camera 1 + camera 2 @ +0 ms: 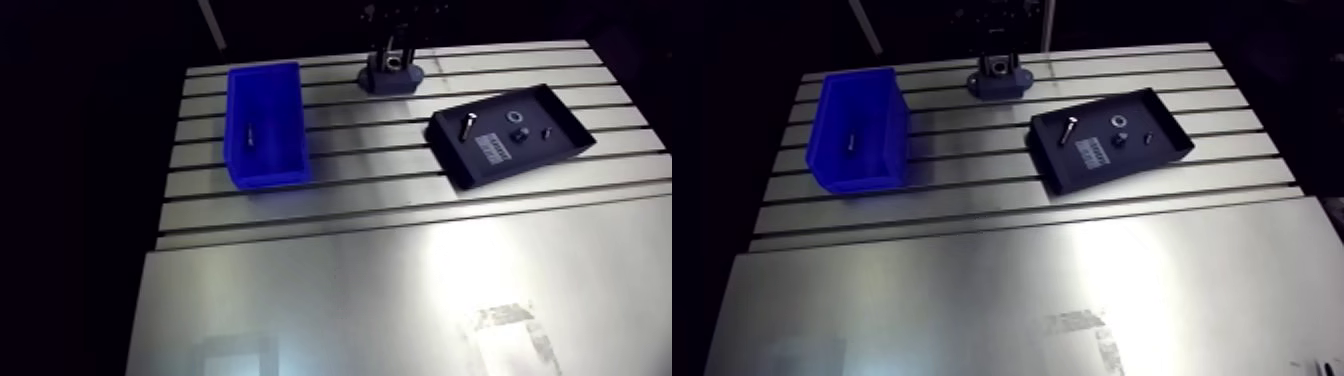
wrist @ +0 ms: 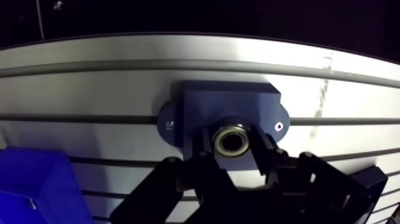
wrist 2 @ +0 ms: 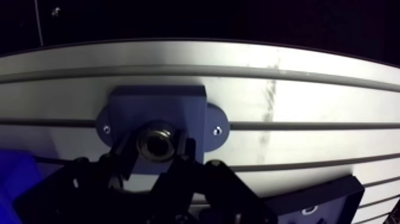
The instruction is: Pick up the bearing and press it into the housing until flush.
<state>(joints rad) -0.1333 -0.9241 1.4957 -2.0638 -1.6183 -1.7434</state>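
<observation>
My pincer (image 2: 232, 146) is closed to a narrow gap on the bearing (image 2: 231, 139), with one finger pressed against each side of its metal ring. The bearing sits against the dark blue housing (image 2: 229, 101), at the middle of the block; I cannot tell how deep it sits. Beyond, the housing stands on the slotted table (image 2: 119, 89), near its far edge.

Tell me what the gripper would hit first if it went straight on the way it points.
Most likely the housing: the gripper holds the bearing right over that dark block. How much gap remains, if any, I cannot tell.
</observation>
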